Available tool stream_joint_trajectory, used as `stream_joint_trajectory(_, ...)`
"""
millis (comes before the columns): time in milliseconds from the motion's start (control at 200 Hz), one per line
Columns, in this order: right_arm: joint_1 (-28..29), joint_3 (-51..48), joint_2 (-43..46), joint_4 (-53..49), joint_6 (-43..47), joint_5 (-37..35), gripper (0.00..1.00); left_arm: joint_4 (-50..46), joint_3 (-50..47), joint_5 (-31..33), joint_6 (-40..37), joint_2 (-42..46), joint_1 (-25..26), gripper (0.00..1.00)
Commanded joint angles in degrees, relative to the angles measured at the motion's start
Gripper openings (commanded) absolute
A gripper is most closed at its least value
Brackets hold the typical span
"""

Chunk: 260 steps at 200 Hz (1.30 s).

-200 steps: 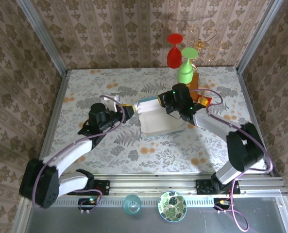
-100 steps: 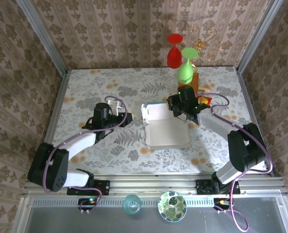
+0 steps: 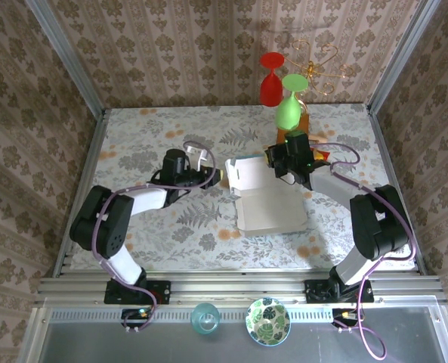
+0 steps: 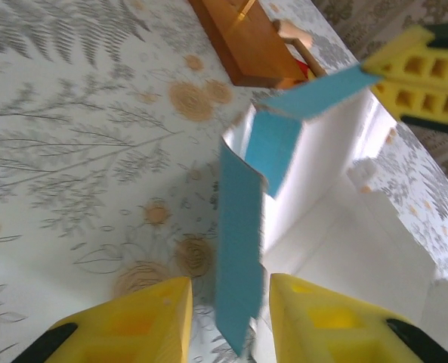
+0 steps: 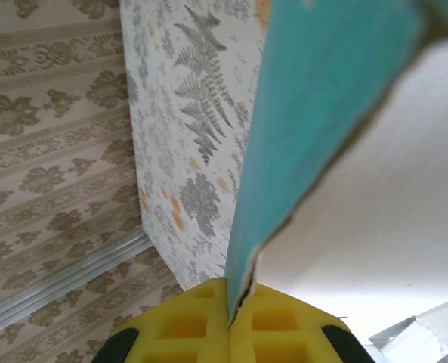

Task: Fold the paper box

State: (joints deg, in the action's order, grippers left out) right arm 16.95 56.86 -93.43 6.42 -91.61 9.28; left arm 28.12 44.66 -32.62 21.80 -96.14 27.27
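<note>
The paper box (image 3: 273, 212) lies open at mid-table, white inside up, with its sky-blue back wall raised. My right gripper (image 3: 271, 160) is at the box's far edge and is shut on that wall. In the right wrist view the card (image 5: 322, 113) is pinched between the yellow fingertips of this gripper (image 5: 230, 291). My left gripper (image 3: 219, 175) is at the box's left end. In the left wrist view a blue side flap (image 4: 239, 227) stands upright between the fingers of the open left gripper (image 4: 229, 281), with a gap on each side.
A brown-orange block (image 3: 303, 125) stands behind the box, with a green glass (image 3: 288, 106) and a red glass (image 3: 271, 79) by it. A patterned bowl (image 3: 267, 321) and a small glass cup (image 3: 205, 318) sit on the near rail. Metal frame posts edge the table.
My left gripper has moved right up to the box's left flap, and its jaws have narrowed. The box has shifted right and nearer, with more of its white inside showing. The right gripper stays shut.
</note>
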Motion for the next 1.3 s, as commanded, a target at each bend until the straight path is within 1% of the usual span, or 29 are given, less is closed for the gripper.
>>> stream_joint_trajectory(0, -2.52, -0.96, 1.55, 3.75, 2.6, -0.03, 0.0, 3.92, 3.42, -2.0, -1.22, -2.01, 2.01, 0.34)
stream_joint_trajectory(190, -6.4, -1.67, -0.13, 11.24, 2.88, 3.08, 0.0, 5.26, 9.59, 0.15, -0.18, -7.67, 3.06, 0.35)
stream_joint_trajectory(260, -7.63, -1.75, -0.4, 13.82, 3.66, 3.69, 0.0, 4.57, 12.47, 0.07, -0.65, -9.78, 2.97, 0.35)
stream_joint_trajectory(325, -8.86, -0.72, -1.5, 15.17, 4.21, 6.01, 0.0, 3.02, 15.62, -0.41, -1.51, -11.92, 2.92, 0.35)
stream_joint_trajectory(515, -10.37, -1.59, -3.6, 18.64, 3.82, 9.23, 0.0, 0.19, 23.32, -0.03, -1.7, -17.71, 2.44, 0.35)
stream_joint_trajectory(660, -11.78, -2.89, -4.7, 24.0, 3.72, 10.83, 0.0, -0.97, 28.18, -1.18, -1.39, -21.4, 2.69, 0.35)
stream_joint_trajectory(775, -12.94, -3.29, -5.42, 26.36, 3.59, 11.96, 0.0, -2.1, 29.9, -1.39, -2.25, -22.67, 3.48, 0.35)
stream_joint_trajectory(920, -13.85, -3.72, -7.05, 30.38, 2.46, 13.72, 0.0, -0.99, 30.03, -1.78, -1.85, -23.54, 3.98, 0.35)
stream_joint_trajectory(1295, -14.13, -5.17, -7.84, 32.64, 1.7, 14.84, 0.0, -2.71, 34.58, -2.1, -2.89, -26.64, 5.51, 0.35)
